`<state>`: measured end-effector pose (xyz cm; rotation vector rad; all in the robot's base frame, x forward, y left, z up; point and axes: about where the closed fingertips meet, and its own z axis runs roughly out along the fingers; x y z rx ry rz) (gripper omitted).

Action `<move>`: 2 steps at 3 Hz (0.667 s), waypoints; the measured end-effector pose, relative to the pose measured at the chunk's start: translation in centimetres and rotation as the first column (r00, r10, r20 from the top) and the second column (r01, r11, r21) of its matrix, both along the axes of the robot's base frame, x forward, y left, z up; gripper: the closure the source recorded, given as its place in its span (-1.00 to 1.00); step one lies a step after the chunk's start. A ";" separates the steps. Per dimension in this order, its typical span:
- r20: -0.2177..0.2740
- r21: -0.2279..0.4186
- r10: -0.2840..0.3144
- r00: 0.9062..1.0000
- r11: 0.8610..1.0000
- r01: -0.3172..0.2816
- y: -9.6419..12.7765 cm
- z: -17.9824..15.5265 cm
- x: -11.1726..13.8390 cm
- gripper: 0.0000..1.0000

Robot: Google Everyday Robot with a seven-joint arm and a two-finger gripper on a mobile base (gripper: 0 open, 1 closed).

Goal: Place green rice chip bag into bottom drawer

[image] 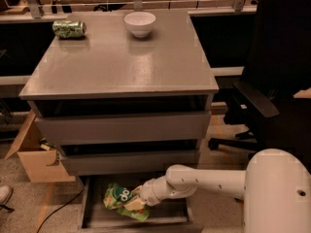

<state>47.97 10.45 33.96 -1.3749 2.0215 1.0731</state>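
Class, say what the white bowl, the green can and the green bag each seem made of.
Small round white bowl: probably glazed ceramic, smooth sheen. Green patterned drink can: likely printed metal, glossy cylinder. Crinkly bright green rice chip bag, in the open grey bottom drawer at the end effector: seemingly thin plastic film, creased.

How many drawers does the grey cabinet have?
3: the top drawer and middle drawer sit stacked under the tabletop; the bottom drawer is pulled out, with the gripper inside it at the green rice chip bag.
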 end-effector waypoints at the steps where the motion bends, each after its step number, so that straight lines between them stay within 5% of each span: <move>1: 0.079 0.022 -0.020 0.997 1.000 0.018 1.2 -2.2 1.8 1.00; 2: 0.103 0.045 -0.027 0.994 0.999 0.023 2.3 -4.9 3.0 1.00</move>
